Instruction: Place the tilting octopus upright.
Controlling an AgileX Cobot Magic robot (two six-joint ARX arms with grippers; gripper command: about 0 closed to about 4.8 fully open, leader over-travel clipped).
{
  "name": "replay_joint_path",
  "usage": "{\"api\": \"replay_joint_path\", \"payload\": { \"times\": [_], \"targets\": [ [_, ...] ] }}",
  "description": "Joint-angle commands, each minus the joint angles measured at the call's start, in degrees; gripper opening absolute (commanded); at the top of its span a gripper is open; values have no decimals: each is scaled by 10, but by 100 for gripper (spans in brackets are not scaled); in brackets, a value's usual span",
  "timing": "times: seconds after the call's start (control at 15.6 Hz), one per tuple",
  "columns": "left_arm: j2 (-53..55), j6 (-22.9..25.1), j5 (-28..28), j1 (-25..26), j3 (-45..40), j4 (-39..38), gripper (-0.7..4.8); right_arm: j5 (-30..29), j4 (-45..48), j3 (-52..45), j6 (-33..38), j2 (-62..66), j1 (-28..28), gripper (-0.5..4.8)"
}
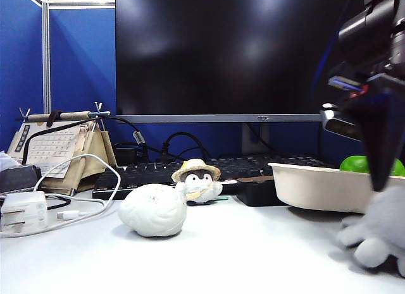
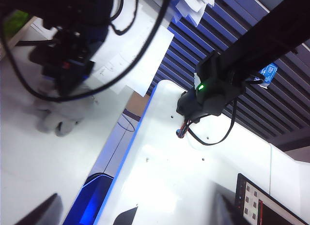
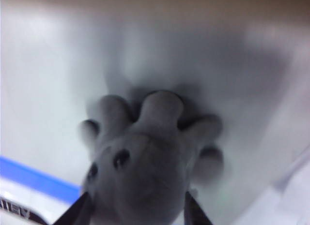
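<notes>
On a white table (image 1: 240, 256) in front of a dark monitor (image 1: 221, 54), the grey plush octopus (image 1: 380, 234) sits at the near right edge of the exterior view, tentacles spread on the tabletop, its head partly hidden behind the right gripper (image 1: 380, 174) that hangs directly over it. The right wrist camera looks straight down the toy: head nearest the lens, two black eyes showing, tentacles fanned out on the table beyond. That puts the octopus's long axis roughly in line with the gripper's reach, and by this view it appears to be standing on its tentacles, or close to it.

The right gripper's (image 3: 135, 210) two dark fingertips (image 3: 77, 213) flank the head, one on each side, spread about as wide as the head itself. Whether the pads touch the plush or stand just clear cannot be told from the blurred close-up; no firm squeeze is visible.

The left gripper (image 2: 87, 217) is well away on the left, its fingertips (image 2: 41, 213) set wide apart with nothing between them; its camera sees the octopus (image 2: 60, 116) only at a distance, beneath the other arm. The right arm is plainly the nearer one.

A white brain-shaped lump (image 1: 154, 209), a straw-hatted penguin (image 1: 197, 180) and a bowl (image 1: 329, 186) stand farther back, apart from the action.
</notes>
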Motion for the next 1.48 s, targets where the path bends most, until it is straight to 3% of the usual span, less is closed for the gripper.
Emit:
{"api": "replay_joint_path", "payload": {
  "times": [0.06,0.38,0.64,0.77,1.22,1.35,1.41,1.48],
  "targets": [
    [-2,4,-1,0,1,7,413,-6,62,1,7,-14,1,245],
    [-2,4,-2,0,2,12,413,-14,136,2,29,-118,1,243],
    [-21,4,-1,1,2,17,413,-84,135,2,31,-266,1,239],
    [-49,4,-2,1,2,18,413,-96,133,2,33,-344,1,196],
    [-251,4,0,1,2,16,384,-109,24,1,48,-655,0,197],
    [-302,4,0,1,1,12,238,-109,12,1,70,-733,0,185],
    [-325,3,0,1,1,9,173,-106,16,1,82,-763,0,149],
    [-356,1,0,1,1,4,105,-97,26,1,100,-812,-2,69]
  ]
}}
